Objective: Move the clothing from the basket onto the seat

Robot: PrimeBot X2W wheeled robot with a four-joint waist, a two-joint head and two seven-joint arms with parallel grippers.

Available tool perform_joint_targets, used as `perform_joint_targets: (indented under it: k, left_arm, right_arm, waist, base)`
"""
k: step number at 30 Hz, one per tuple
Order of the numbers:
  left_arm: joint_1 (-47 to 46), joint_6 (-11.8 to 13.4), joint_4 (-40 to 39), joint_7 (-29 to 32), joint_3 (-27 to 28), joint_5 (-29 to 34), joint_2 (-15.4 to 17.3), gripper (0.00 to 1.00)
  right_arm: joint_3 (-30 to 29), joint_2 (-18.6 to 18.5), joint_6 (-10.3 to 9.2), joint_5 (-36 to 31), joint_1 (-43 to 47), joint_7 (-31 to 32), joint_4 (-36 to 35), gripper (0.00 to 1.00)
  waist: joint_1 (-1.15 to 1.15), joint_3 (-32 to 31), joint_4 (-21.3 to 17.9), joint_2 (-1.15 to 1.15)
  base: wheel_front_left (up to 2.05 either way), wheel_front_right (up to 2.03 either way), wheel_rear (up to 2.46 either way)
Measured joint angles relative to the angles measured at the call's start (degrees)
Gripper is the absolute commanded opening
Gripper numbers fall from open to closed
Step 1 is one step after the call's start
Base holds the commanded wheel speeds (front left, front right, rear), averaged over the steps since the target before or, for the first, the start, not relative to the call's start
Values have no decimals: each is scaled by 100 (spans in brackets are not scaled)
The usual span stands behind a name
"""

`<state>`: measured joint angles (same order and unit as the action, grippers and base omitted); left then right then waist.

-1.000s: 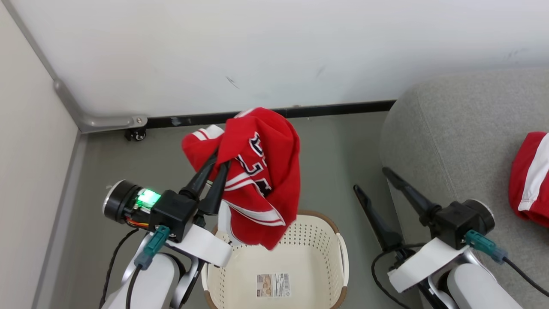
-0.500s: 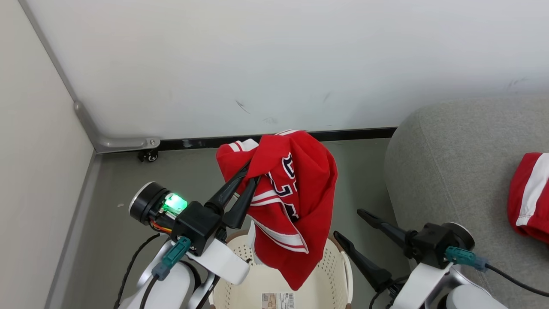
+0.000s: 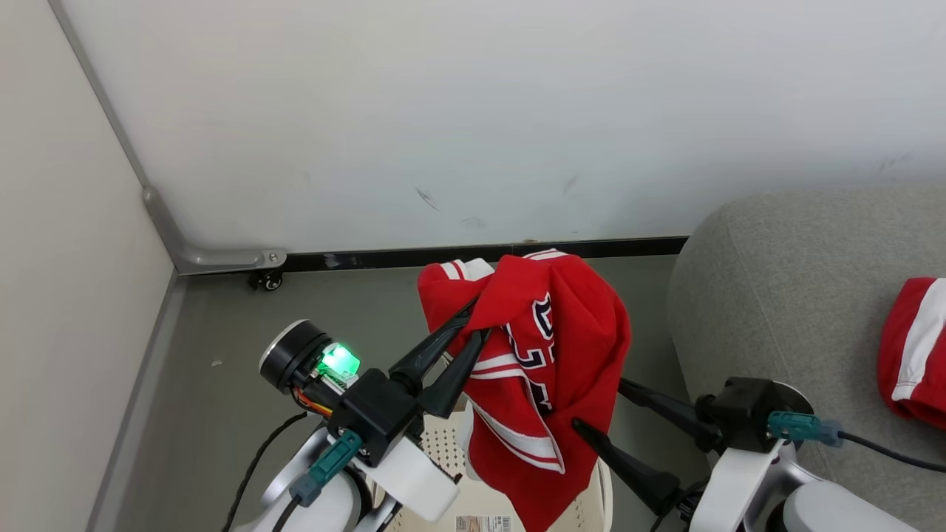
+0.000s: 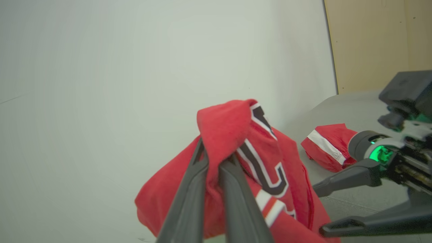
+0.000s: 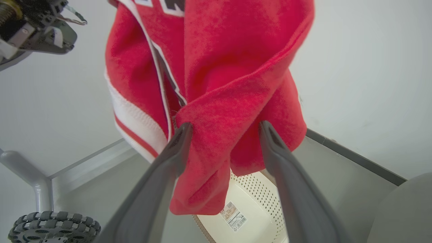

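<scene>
Since a second ago the head view has shifted as a whole, so I compare only the things with each other. My left gripper [image 3: 473, 325] keeps its two fingers pressed narrow on a fold of the red jersey [image 3: 562, 355]. The jersey now hangs nearer to the grey seat [image 3: 776, 295], over the right side of the basket [image 3: 443, 451] and still over its middle. My right gripper [image 3: 599, 403] was well apart from the cloth before. Now its fingers, spread wide and holding nothing, point at the hanging lower part. The red shorts [image 3: 913, 347] lie on the seat as before. The right wrist view shows what the head view does not make clear: the lower fold of the jersey [image 5: 229, 67] hangs between the wide fingers of the right gripper [image 5: 225, 126]. Below it the basket [image 5: 249, 192] stands on the floor, its label sticker [image 5: 233, 216] uncovered. The left wrist view shows the pinch of the left gripper [image 4: 216, 158] from close, and the shorts [image 4: 329, 152] beyond.
</scene>
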<state>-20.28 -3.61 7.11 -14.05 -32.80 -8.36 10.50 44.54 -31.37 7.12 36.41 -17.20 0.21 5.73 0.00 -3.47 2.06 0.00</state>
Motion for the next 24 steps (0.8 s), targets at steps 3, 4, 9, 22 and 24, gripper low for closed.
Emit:
perform_joint_targets:
  k: [3,4,9,22,24]
  left_arm:
    - [0,-27,-80,51,-82,1,-18,0]
    - [0,-52,-107,54,-112,1,-22,0]
    - [-1,-103,-216,144,-264,1,-66,0]
    - [1,-144,-151,352,-237,-64,-37,0]
    - [20,-143,-80,353,-163,-109,-2,0]
  right_arm:
    - [231,-76,0,205,-128,43,-63,100]
    - [308,-100,0,279,-186,88,-88,100]
    - [550,-174,0,454,-465,101,-154,100]
    - [1148,-244,0,639,-912,-41,-152,0]
    - [1221,-263,0,655,-976,-99,-151,0]
  waist:
    - [0,3,36,0]
    - [0,6,48,0]
    - [0,28,114,0]
    - [0,128,206,0]
    - [0,142,188,0]
  base:
    - [0,0,0]
    - [0,0,0]
    - [0,0,0]
    - [0,0,0]
    - [0,0,0]
